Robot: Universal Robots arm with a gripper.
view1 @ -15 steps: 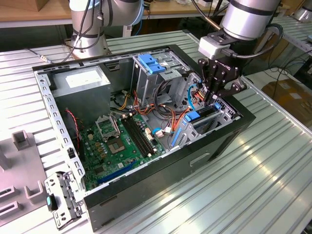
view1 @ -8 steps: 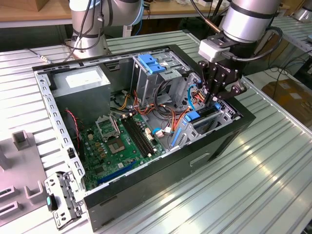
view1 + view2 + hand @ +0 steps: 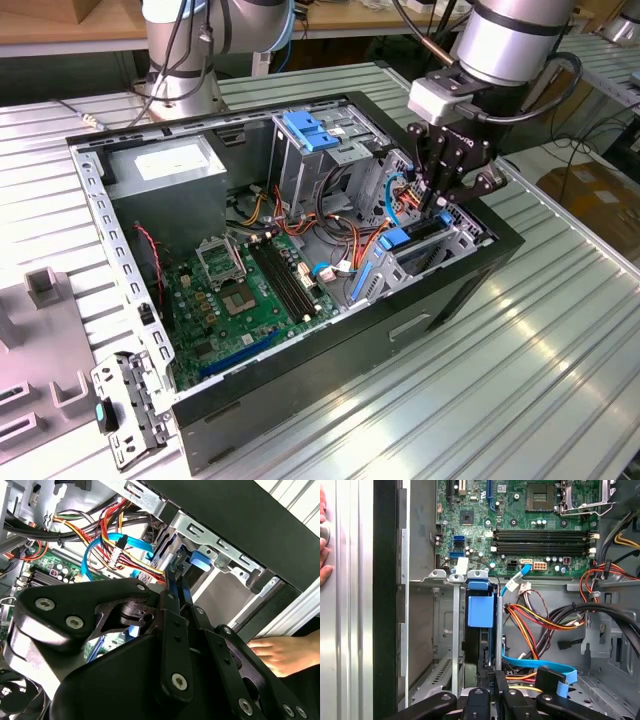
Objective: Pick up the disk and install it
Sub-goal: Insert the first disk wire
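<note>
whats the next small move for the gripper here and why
Probably a slow, straight push further down into the bay. The gripper sits low over the metal drive cage at the open case's corner, with the disk on edge between the cage walls, its blue rail end still standing above them. A hand rests outside the case, so keep it gentle.

A ribbed aluminium worktable (image 3: 560,350) runs under everything in the exterior view, bright light glinting off its grooves. Behind, a wooden bench (image 3: 60,25) spans the back. On the exterior view's right, a cardboard box (image 3: 595,195) sits low beside the table.
</note>
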